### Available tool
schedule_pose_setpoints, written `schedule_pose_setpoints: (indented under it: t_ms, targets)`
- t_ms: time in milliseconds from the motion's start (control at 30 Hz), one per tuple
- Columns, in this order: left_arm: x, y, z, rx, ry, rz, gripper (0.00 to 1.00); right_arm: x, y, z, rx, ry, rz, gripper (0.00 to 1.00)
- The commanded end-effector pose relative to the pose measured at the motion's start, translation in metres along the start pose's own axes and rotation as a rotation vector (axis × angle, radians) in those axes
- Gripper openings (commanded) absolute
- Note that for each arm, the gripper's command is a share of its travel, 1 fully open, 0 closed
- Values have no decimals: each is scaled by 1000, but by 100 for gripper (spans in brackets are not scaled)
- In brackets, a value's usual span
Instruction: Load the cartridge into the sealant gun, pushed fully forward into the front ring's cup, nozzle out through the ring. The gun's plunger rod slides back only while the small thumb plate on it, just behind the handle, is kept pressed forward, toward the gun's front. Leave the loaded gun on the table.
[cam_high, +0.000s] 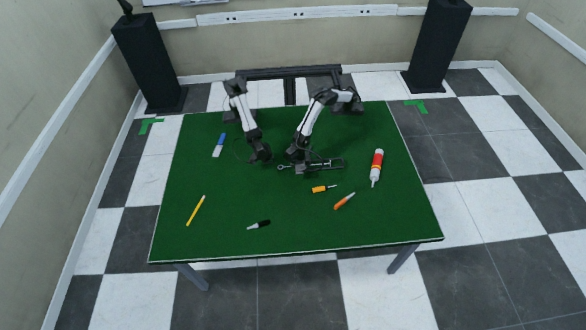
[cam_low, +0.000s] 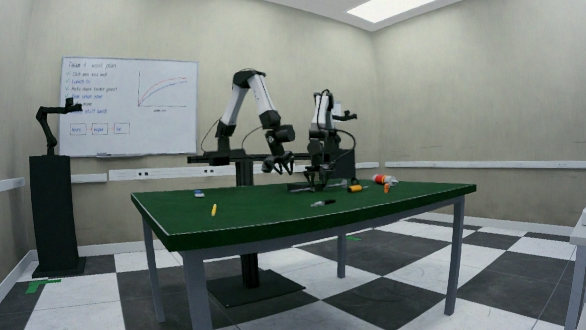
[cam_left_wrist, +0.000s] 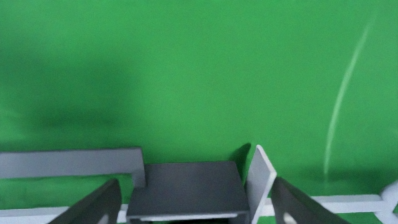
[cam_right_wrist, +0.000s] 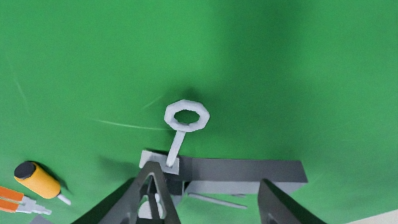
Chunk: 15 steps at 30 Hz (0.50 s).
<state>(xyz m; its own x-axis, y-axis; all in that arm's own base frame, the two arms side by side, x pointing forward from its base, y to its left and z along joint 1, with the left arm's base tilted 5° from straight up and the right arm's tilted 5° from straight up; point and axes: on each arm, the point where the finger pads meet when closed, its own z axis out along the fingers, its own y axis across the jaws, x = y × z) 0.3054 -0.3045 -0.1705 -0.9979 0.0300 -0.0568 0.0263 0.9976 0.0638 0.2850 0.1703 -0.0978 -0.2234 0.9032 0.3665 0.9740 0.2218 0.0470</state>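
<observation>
Both arms have white links (cam_high: 244, 114) (cam_low: 234, 106), black angular joints (cam_high: 253, 135) (cam_low: 270, 119), thin looping black cables (cam_low: 352, 138) and dark jaws.

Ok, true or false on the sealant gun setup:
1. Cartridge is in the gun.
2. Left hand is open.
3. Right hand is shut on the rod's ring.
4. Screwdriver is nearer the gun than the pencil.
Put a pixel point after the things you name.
1. Cartridge (cam_high: 377, 161) (cam_low: 382, 179) is in the gun (cam_high: 343, 163) (cam_left_wrist: 75, 163) (cam_right_wrist: 245, 170). False: it lies apart, on the table.
2. Left hand (cam_high: 300, 171) (cam_low: 316, 187) (cam_left_wrist: 195, 210) is open. True.
3. Right hand (cam_high: 261, 159) (cam_low: 284, 168) (cam_right_wrist: 200, 207) is shut on the rod's ring (cam_left_wrist: 390, 200) (cam_right_wrist: 174, 116). False: open, empty.
4. Screwdriver (cam_high: 319, 189) (cam_low: 354, 188) (cam_right_wrist: 39, 180) is nearer the gun than the pencil (cam_high: 195, 210) (cam_low: 214, 209). True.
</observation>
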Motion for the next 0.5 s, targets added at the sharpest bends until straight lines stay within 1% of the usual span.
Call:
schedule_pose_setpoints:
  t_ms: [0,167,233,367,433,467]
  targets:
    - [-5,-6,-11,25,-16,1,77,1,-6,2,5,-6,-13,62]
    - [-6,-2,-11,7,-20,1,61,1,-6,2,5,-6,-13,62]
    - [-4,-10,-12,33,-21,7,54,1,-6,2,5,-6,-13,62]
    - [-4,-9,-12,25,-23,1,42,1,-6,2,5,-6,-13,62]
    - [-4,-9,-12,25,-23,1,42,1,-6,2,5,-6,-13,62]
    - [-4,-7,-9,20,-20,2,38,1,-6,2,5,-6,-13,62]
